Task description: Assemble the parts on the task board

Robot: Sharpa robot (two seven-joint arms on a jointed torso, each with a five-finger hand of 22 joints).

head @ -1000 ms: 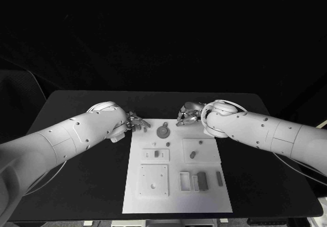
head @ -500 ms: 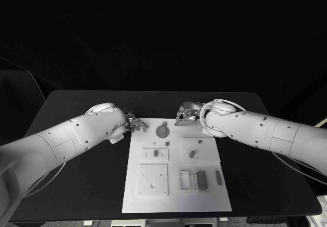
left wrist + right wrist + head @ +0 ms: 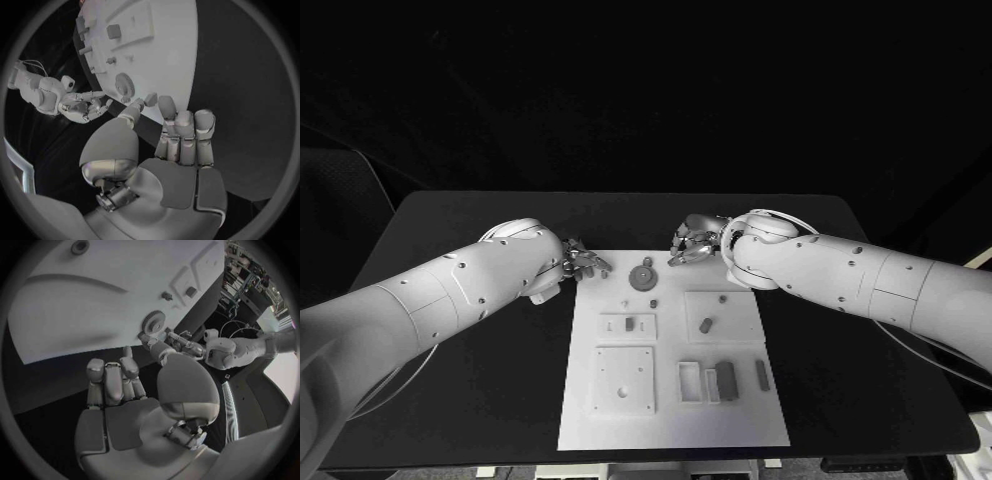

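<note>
So I've got both hands parked at the far end of the task board (image 3: 672, 400), which sits in the middle of the black surface (image 3: 473, 380). My left hand (image 3: 584, 263) is just off the board's far left corner, fingers loosely apart, nothing in it. My right hand (image 3: 694, 242) is over the far edge near the right corner, fingers also spread and holding nothing. Between them the round gear part (image 3: 645, 277) lies flat on the board, untouched. Further toward me there are small parts sitting in the square blocks (image 3: 629, 324), and a few long bar parts (image 3: 727, 380) side by side near the right edge.
</note>
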